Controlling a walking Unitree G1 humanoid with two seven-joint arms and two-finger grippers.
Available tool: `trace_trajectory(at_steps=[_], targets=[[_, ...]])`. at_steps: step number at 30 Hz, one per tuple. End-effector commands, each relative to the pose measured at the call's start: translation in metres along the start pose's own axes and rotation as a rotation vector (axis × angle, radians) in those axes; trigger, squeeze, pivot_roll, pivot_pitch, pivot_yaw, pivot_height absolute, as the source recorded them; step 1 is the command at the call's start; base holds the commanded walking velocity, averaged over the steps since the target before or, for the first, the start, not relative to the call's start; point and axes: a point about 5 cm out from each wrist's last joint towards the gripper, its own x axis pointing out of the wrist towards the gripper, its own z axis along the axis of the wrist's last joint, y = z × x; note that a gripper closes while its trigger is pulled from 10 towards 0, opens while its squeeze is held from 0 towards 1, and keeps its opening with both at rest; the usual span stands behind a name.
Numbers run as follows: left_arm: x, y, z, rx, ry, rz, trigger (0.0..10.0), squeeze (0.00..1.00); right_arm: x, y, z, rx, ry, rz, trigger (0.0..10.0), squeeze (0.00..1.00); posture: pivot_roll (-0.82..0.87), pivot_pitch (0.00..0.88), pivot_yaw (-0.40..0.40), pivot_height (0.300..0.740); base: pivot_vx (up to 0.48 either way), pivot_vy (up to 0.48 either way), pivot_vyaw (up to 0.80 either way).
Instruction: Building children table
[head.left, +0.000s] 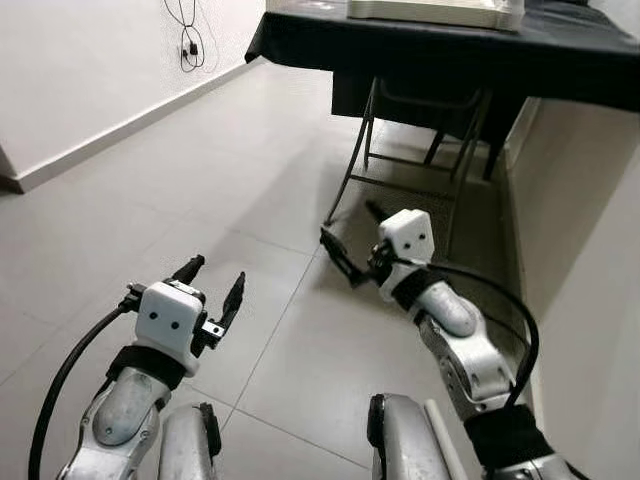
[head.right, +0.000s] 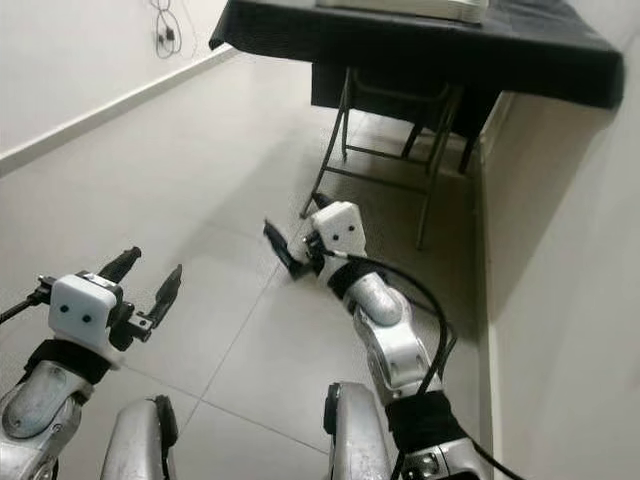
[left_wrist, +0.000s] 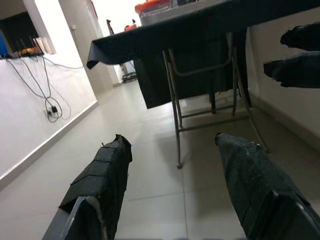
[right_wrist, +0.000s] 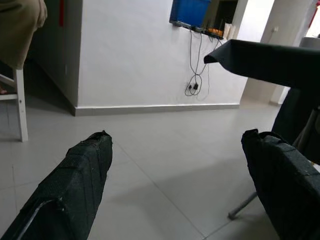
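A: What's the room made of?

B: A floor (head.left: 250, 150) of large pale glossy tiles with thin grout lines, white plaster walls with a pale skirting board (head.left: 120, 130), and a folding table (head.left: 450, 40) draped in a black cloth. Its legs are thin bent metal tubes (head.left: 352, 165).

A: And the arms?

B: Both are silver and rounded, with white boxy wrist blocks and thick black cables. The left gripper (head.left: 212, 285) hangs above the bare tiles near the robot, its two black fingers spread apart with nothing between them. In the left wrist view the fingers (left_wrist: 102, 175) are wrapped in rough, ribbed black tape. The right gripper (head.left: 350, 240) reaches further forward and is turned across toward the left, near the foot of the table legs; its fingers are also parted and empty.

A: Anything hard to read?

B: A pale, flat-edged thing (head.left: 440, 10) on the tabletop is cut off by the frame, so I cannot say what it is. Cables (head.left: 188, 40) dangle on the left wall. The right wrist view shows a white wooden leg (right_wrist: 20, 105) and tan fabric (right_wrist: 20, 25) at the edge, both cropped.

A: Where's the children's table?

B: I cannot make out any parts of it on the floor or in either gripper
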Motion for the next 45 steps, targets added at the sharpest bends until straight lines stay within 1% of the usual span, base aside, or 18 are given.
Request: trace_trajectory(at_steps=[1,5,8,11,14,23,26,29,36,39,43,45], targets=[[0.000,-0.001,-0.008,0.010,0.024,0.005,10.0,0.00,-0.004,0.006,-0.005,0.013,0.045,-0.023,10.0,1.00,-0.03,0.000,-0.064,0.510,0.000,0.000,0.00],[0.001,0.000,-0.009,0.011,0.020,0.013,10.0,0.00,-0.007,0.005,-0.010,0.030,0.078,-0.072,10.0,1.00,-0.03,0.000,-0.066,0.525,0.000,0.000,0.00],[0.002,0.000,-0.009,0.011,0.018,0.015,10.0,0.00,-0.008,0.005,-0.010,0.031,0.082,-0.078,10.0,1.00,-0.03,0.000,-0.066,0.530,0.000,0.000,0.00],[0.003,0.003,-0.012,0.012,0.022,0.027,10.0,0.00,-0.008,0.002,-0.011,0.046,0.096,-0.131,10.0,1.00,-0.03,0.000,-0.063,0.545,0.000,0.000,0.00],[0.004,0.004,-0.011,0.010,0.021,0.031,10.0,0.00,-0.009,0.002,-0.012,0.054,0.107,-0.154,10.0,1.00,-0.03,0.000,-0.068,0.555,0.000,0.000,0.00],[0.003,0.007,-0.013,0.010,0.024,0.051,10.0,0.00,-0.010,0.003,-0.015,0.062,0.128,-0.183,10.0,1.00,-0.03,0.000,-0.060,0.580,0.000,0.000,0.00],[0.004,0.006,-0.014,0.013,0.024,0.040,10.0,0.00,-0.015,-0.002,-0.017,0.069,0.149,-0.245,10.0,1.00,-0.03,0.000,-0.054,0.595,0.000,0.000,0.00],[0.005,0.006,-0.014,0.016,0.023,0.041,10.0,0.00,-0.018,-0.003,-0.019,0.073,0.157,-0.265,10.0,1.00,-0.03,0.000,-0.054,0.605,0.000,0.000,0.00],[0.005,0.009,-0.018,0.034,0.038,0.051,10.0,0.00,-0.017,-0.003,-0.019,0.078,0.163,-0.281,10.0,1.00,-0.03,0.000,-0.052,0.625,0.000,0.000,0.00],[0.004,0.008,-0.023,0.053,0.069,0.046,10.0,0.00,-0.018,-0.003,-0.019,0.084,0.166,-0.290,10.0,1.00,-0.04,0.000,-0.048,0.635,0.000,0.000,0.00],[0.002,0.007,-0.025,0.065,0.078,0.041,10.0,0.00,-0.019,-0.004,-0.020,0.092,0.171,-0.299,10.0,1.00,-0.03,0.000,-0.055,0.640,0.000,0.000,0.00],[0.000,0.008,-0.027,0.079,0.088,0.046,10.0,0.00,-0.021,-0.004,-0.022,0.105,0.179,-0.311,10.0,1.00,-0.02,0.000,-0.056,0.650,0.000,0.000,0.00]])
